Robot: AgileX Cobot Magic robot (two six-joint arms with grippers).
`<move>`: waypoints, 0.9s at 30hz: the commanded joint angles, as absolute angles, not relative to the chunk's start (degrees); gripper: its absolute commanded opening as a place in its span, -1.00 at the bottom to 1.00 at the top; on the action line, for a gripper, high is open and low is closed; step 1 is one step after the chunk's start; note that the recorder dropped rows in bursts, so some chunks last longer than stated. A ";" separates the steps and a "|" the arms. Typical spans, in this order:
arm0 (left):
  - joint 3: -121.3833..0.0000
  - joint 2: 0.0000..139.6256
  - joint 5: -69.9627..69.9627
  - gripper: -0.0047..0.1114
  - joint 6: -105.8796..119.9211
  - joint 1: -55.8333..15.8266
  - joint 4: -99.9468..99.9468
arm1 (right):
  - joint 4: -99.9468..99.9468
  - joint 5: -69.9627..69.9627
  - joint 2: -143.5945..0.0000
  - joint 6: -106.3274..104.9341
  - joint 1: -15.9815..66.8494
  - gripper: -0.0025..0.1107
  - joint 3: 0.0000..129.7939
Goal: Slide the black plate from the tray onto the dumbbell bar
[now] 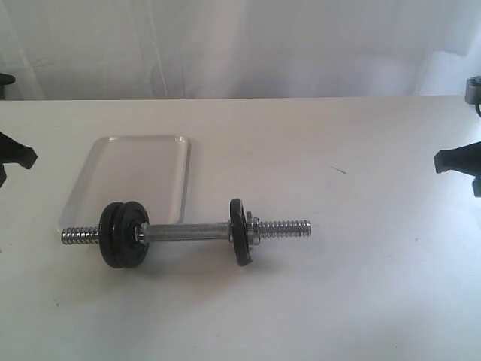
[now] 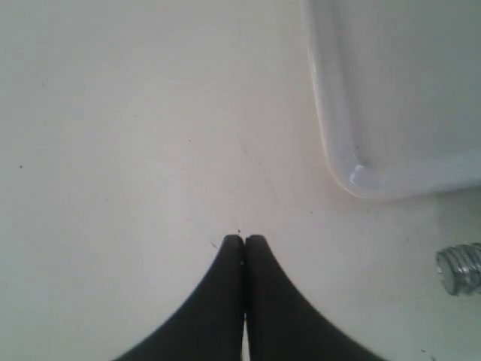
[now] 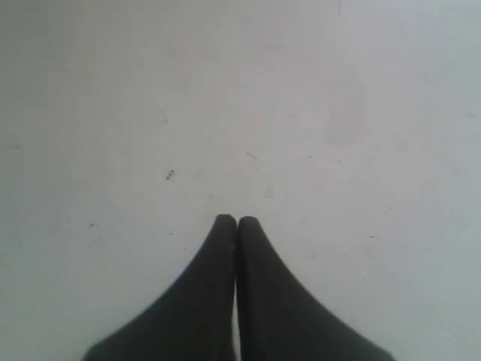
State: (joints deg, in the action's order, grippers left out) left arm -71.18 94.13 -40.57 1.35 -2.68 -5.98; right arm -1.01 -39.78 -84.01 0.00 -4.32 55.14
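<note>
1. At the far left edge of the exterior view, the left end effector (image 1: pixel 30 159) hangs over the bare desk (image 1: pixel 338 301). Its wrist view shows the left end effector (image 2: pixel 244 239) closed, its two dark fingers (image 2: pixel 218 301) pressed flat against each other above the desk surface.
2. Right of it, in the left-centre of the frame, lies the tray (image 1: pixel 128 177), pale and shallow with rounded corners. The left wrist view catches one rounded corner of the tray (image 2: pixel 331 135) at its upper right.
3. The dumbbell bar (image 1: pixel 188 232) lies across the desk just in front of the tray, its left part overlapping the tray's near edge in the picture. Its threaded left end also shows at the right edge of the left wrist view (image 2: pixel 460 268).
4. A pair of black plates (image 1: pixel 120 233) sits side by side on the left part of the bar, standing on edge. They are lower and to the right of the left end effector, and apart from it.
5. A third black plate (image 1: pixel 239 232) sits on the right part of the bar, slightly tilted, with a nut (image 1: pixel 254 228) touching its right face. All three plates look alike, so I cannot tell which is the task's plate.
6. At the far right edge, the right end effector (image 1: pixel 437 161) hovers well apart from the bar and the plates. Its wrist view shows the right end effector (image 3: pixel 237 219) closed as well, fingertips touching over plain desk.
</note>
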 commanded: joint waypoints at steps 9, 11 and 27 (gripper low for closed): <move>-52.26 67.17 -21.73 -0.92 3.16 -2.50 3.44 | 1.72 -26.99 -57.80 0.00 -1.06 -0.96 41.78; -48.66 61.89 -17.57 -0.92 2.49 -2.50 3.95 | 1.30 -24.45 -51.87 0.00 -0.37 -0.96 39.29; -28.88 27.45 2.50 -0.92 -0.44 -2.50 5.98 | 1.18 -16.61 -1.79 0.00 0.00 -0.96 25.61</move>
